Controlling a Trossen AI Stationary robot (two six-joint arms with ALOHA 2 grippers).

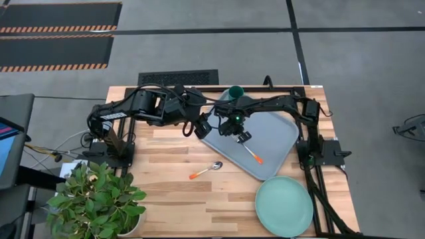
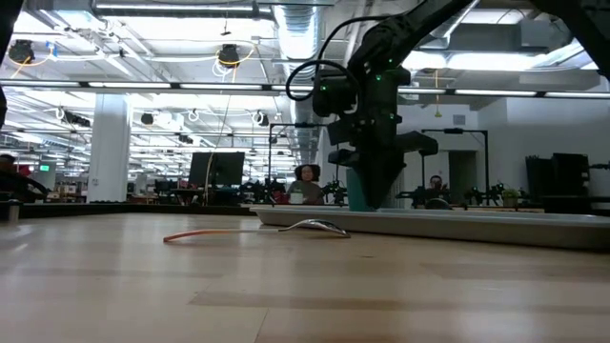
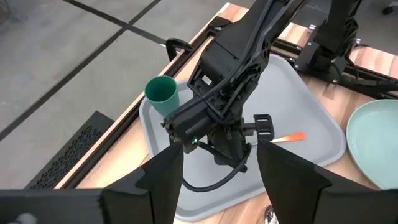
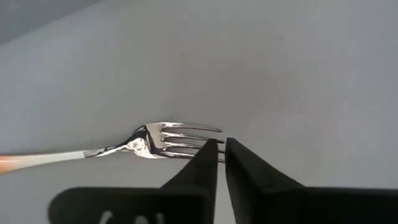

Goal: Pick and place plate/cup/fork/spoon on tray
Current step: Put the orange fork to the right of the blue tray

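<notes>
Nearest you, at the table's near right corner, sits the plate, on the wood and just off the tray's near corner. Left of it, near the table's middle, you see the spoon lying flat on the wood, its bowl toward the tray and its orange handle pointing left. At the near left corner stands a potted plant.

Farther back, the tray lies tilted on the right half of the table. On it you find the fork, its orange handle toward the near right and its tines toward the right tool. That tool hangs low over the tray with its fingers closed together, empty, their tips just beside the fork's tines.

Your left tool waits just off the tray's left edge, its fingers apart and empty.

Farthest back, the cup stands upright in the tray's far corner.
</notes>
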